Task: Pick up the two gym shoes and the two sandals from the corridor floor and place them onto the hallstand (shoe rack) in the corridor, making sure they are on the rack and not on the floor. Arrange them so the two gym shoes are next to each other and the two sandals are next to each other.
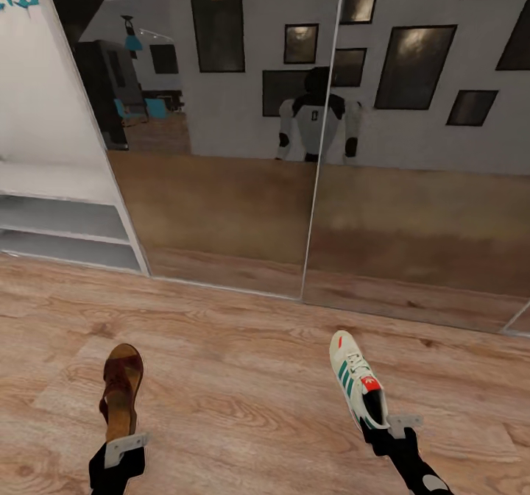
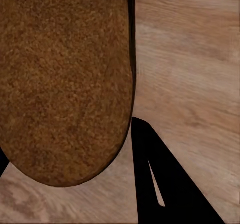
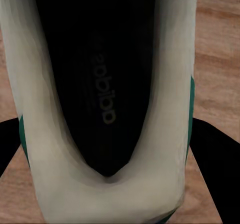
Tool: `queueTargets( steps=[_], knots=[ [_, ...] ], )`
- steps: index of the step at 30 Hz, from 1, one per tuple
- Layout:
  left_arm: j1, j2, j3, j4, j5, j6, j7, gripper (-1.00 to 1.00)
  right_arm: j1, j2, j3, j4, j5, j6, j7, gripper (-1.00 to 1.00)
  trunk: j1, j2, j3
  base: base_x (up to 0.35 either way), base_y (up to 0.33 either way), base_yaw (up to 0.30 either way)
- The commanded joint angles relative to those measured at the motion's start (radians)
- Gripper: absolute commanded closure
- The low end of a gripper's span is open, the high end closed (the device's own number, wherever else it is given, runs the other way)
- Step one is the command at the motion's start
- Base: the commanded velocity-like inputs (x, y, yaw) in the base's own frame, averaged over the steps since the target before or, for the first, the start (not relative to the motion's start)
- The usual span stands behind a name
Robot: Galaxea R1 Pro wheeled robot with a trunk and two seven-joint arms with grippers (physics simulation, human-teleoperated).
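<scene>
We see even, soft, shadowless light over the corridor floor [image 1: 265, 348], with no clear source. The mirrored wardrobe doors [image 1: 243, 149] throw back a dim, hazy reflection: dark picture frames carry faint pale glints, and the reflected floor fades to a muddy brown band. The hallstand [image 1: 62, 219] at the left is bright, almost washed out. Edges look soft and compressed in the head view. In the left wrist view the sandal [image 2: 65, 79] sole is grainy and close. In the right wrist view the gym shoe [image 3: 107, 99] is smeared, its dark insole lettering barely legible.
</scene>
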Motion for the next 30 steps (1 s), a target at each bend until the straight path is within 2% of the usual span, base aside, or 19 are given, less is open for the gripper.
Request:
queueTargets(
  steps=[1,9,30],
  knots=[
    [-0.001,0.0,0.002,0.004,-0.012,-0.003,0.002,1.0,0.0,0.0,-0.009,0.0,0.006,-0.003,0.006,1.0,0.0,0.0,0.0,0.273,0.203,0.218],
    [-0.001,0.0,0.001,0.009,-0.011,-0.004,0.002,1.0,0.001,0.001,-0.008,0.002,0.006,-0.003,0.007,1.0,0.0,0.0,0.008,0.185,0.193,0.222],
    [-0.001,-0.001,0.0,0.013,-0.011,-0.001,0.004,1.0,0.001,0.002,-0.009,0.002,0.006,-0.004,0.006,1.0,0.0,0.0,0.028,0.004,0.004,0.226]
  ],
)
